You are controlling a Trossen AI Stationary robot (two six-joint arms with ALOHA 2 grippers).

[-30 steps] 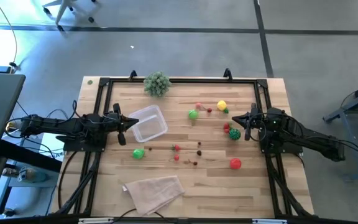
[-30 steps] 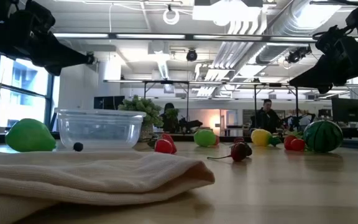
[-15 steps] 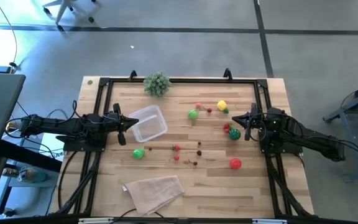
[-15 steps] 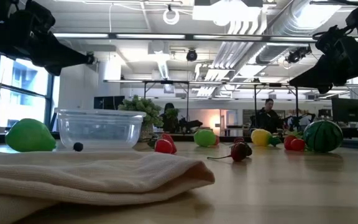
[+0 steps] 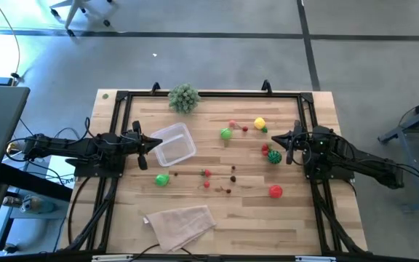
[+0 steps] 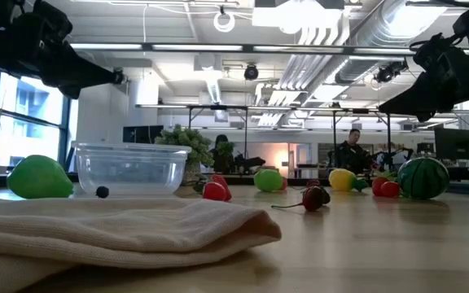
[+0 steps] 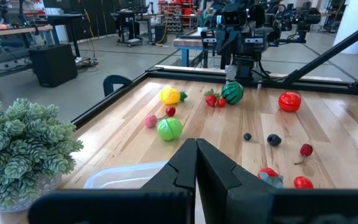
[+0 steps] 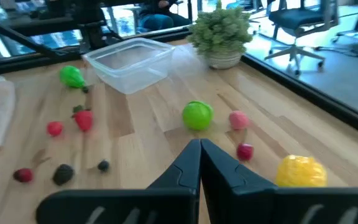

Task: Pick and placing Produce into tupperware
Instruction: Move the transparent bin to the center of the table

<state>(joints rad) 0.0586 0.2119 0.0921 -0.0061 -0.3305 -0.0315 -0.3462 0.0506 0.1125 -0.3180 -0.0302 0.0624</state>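
- Tupperware [image 5: 174, 144]: clear box, left-centre of the wooden table [image 5: 246, 211], just beside the left gripper [image 5: 145, 145]. Nothing lies in it as far as the high and right wrist views show; a small dark berry [image 6: 102, 192] in the low view cannot be placed as inside or beside it.
- Produce, unplaced, all loose on the table: green pear-like piece [image 5: 162, 179] near the box; green ball [image 5: 226, 133]; yellow piece [image 5: 260, 124]; small pink and red pieces [image 5: 244, 129] between those two; toy watermelon [image 5: 273, 156] just beside the right gripper [image 5: 288, 145]; red tomato-like piece [image 5: 275, 191]; strawberry [image 5: 206, 172] and several tiny dark berries [image 5: 233, 177] mid-table.
- Left gripper: fingers pressed together, holding nothing, raised at the box's left side.
- Right gripper: fingers pressed together, holding nothing, raised at the table's right side.
- Other items: bushy plant ball [image 5: 184, 97] at the far edge; beige cloth [image 5: 180, 224] at the near edge.
- Progress, as judged: no piece plainly placed; essentially all picking left to do.
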